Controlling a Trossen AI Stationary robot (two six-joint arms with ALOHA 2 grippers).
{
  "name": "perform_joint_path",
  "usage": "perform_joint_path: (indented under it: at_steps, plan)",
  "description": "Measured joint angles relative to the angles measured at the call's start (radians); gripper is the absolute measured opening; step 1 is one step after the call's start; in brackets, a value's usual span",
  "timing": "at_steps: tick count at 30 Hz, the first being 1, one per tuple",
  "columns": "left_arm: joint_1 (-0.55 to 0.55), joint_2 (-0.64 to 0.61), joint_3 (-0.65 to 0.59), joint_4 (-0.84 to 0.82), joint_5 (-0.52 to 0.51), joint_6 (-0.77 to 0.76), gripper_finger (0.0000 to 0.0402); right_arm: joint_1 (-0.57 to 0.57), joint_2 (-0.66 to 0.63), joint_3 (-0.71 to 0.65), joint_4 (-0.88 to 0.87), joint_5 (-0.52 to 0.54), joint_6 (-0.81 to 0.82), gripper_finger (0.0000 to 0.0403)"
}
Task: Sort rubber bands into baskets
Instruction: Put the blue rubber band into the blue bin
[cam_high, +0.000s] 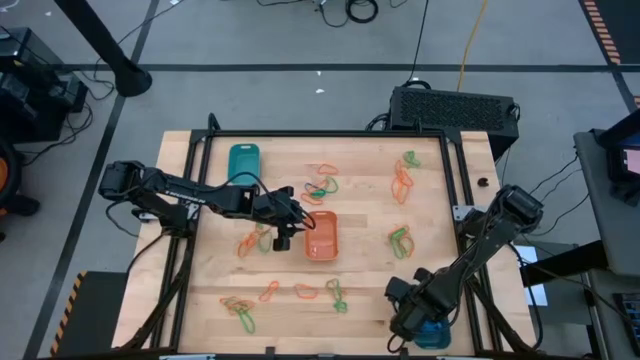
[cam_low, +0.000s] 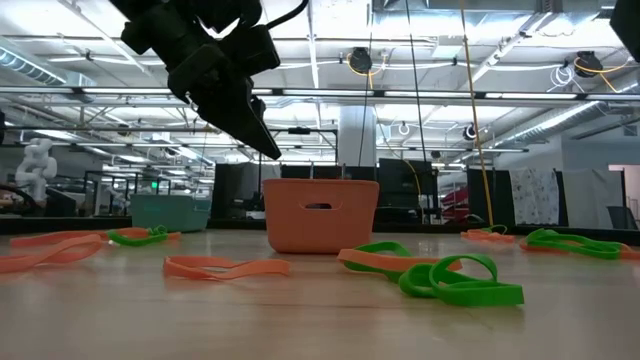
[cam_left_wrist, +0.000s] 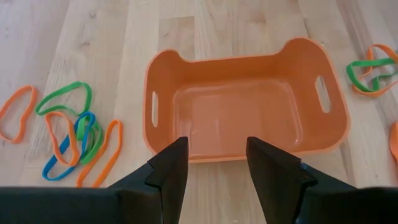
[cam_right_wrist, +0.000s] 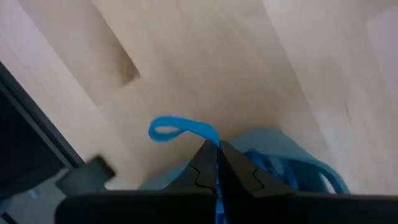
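An empty orange basket (cam_high: 322, 238) stands at the table's middle. My left gripper (cam_high: 296, 222) hovers open just left of it, its fingers slanting down toward the basket's near rim (cam_left_wrist: 242, 155). A teal basket (cam_high: 244, 162) stands at the far left. At the near right edge a blue basket (cam_high: 437, 336) holds several blue rubber bands (cam_right_wrist: 292, 168). My right gripper (cam_high: 412, 318) hangs over that basket, shut on a blue rubber band (cam_right_wrist: 180, 129). Loose orange, green and blue rubber bands (cam_left_wrist: 71, 140) lie on the wood. My right gripper pinches the blue rubber band between its two fingertips (cam_right_wrist: 208, 155), which point down from above. A small loop of the band (cam_right_wrist: 163, 131) sticks out sideways past the tips, clear of the table. The rest of the band is hidden behind the fingers.
Clusters of bands lie at the far middle (cam_high: 322, 183), far right (cam_high: 403, 175), right of the orange basket (cam_high: 400, 240), left of it (cam_high: 258, 240) and along the near edge (cam_high: 240, 308). A black frame borders the table (cam_high: 455, 180).
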Motion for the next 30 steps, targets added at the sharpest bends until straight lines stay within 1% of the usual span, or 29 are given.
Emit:
perform_joint_path:
  at_steps: [2, 10, 12, 15, 19, 22, 30]
  plan:
    - [0.0, 0.0, 0.0, 0.0, 0.0, 0.0, 0.0171, 0.003, -0.011, 0.0, -0.02, -0.013, 0.001, 0.0]
    - [0.0, 0.0, 0.0, 0.0, 0.0, 0.001, 0.0171, 0.007, -0.051, 0.0, -0.05, -0.012, 0.007, 0.0]
    - [0.0, 0.0, 0.0, 0.0, 0.0, 0.001, 0.0171, 0.013, -0.051, 0.0, -0.051, -0.037, 0.007, 0.0]
    - [0.0, 0.0, 0.0, 0.0, 0.0, 0.001, 0.0171, 0.035, -0.051, 0.0, -0.051, -0.09, 0.01, 0.0]
    - [0.0, 0.0, 0.0, -0.001, 0.0, 0.002, 0.0171, 0.075, -0.049, 0.0, -0.051, -0.121, 0.057, 0.0]
    - [0.0, 0.0, 0.0, -0.002, 0.0, 0.005, 0.0171, 0.108, -0.049, 0.0, -0.052, -0.116, 0.085, 0.0]
    - [0.0, 0.0, 0.0, -0.002, 0.001, 0.0, 0.0171, 0.172, -0.049, 0.0, -0.046, -0.112, 0.086, 0.0]
